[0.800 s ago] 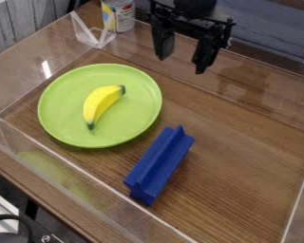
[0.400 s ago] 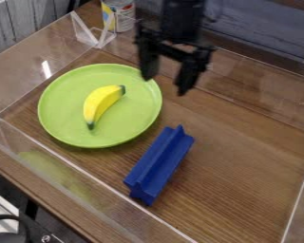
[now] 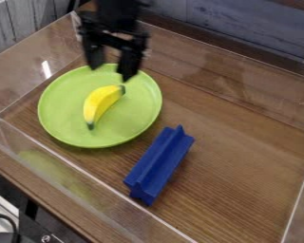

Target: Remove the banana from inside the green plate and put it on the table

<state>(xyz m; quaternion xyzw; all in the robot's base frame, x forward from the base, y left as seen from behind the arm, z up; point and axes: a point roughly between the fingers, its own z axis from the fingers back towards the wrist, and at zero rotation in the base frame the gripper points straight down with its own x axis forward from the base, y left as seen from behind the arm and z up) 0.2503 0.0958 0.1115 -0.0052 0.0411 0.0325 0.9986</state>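
Bare table [image 3: 231, 104] right of green plate [image 3: 66, 128]; blue grooved block [image 3: 160, 163] near plate's lower-right rim

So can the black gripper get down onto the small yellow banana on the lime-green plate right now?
Probably yes: the gripper hangs open just above the banana, which lies uncovered on the plate.
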